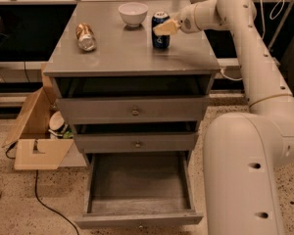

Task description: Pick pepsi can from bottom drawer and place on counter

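The pepsi can (pixel 159 33) stands upright on the counter (pixel 122 53), right of the middle and nearer the front than the back. My gripper (pixel 165 28) reaches in from the right and is opening at the can's upper part, with one tan finger (pixel 164 28) across its side. The can's base looks level with the counter top. The bottom drawer (pixel 139 220) is pulled fully out below, and its dark interior holds nothing. The two upper drawers are slightly ajar.
A brownish-gold can (pixel 85 36) lies on its side at the counter's left. A white bowl (pixel 133 13) sits at the back centre, just left of the pepsi can. An open cardboard box (pixel 34 131) and a black cable (pixel 44 199) lie on the floor to the left.
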Robot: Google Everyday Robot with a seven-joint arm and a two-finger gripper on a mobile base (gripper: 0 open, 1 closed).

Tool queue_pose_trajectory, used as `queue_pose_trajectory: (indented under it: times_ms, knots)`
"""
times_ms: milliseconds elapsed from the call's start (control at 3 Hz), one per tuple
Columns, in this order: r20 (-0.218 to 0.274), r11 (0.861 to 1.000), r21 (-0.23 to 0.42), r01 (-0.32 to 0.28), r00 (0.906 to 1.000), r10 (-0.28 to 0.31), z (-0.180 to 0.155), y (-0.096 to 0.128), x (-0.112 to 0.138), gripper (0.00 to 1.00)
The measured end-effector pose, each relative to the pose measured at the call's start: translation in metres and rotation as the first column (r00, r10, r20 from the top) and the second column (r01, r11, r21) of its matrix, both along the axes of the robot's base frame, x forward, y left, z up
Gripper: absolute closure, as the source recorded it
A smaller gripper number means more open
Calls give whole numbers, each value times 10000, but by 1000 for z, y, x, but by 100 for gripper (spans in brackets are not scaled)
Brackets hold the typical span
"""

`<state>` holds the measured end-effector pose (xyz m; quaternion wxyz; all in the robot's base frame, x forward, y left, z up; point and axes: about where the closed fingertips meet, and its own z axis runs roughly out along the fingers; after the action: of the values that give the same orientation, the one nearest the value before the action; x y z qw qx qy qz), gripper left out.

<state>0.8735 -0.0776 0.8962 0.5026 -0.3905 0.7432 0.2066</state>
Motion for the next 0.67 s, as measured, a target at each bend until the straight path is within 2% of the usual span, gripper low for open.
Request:
queue_pose_trajectory:
  times_ms: [667]
  knots:
    - [13,10000,8,3,10000,-3,1,0,0,27]
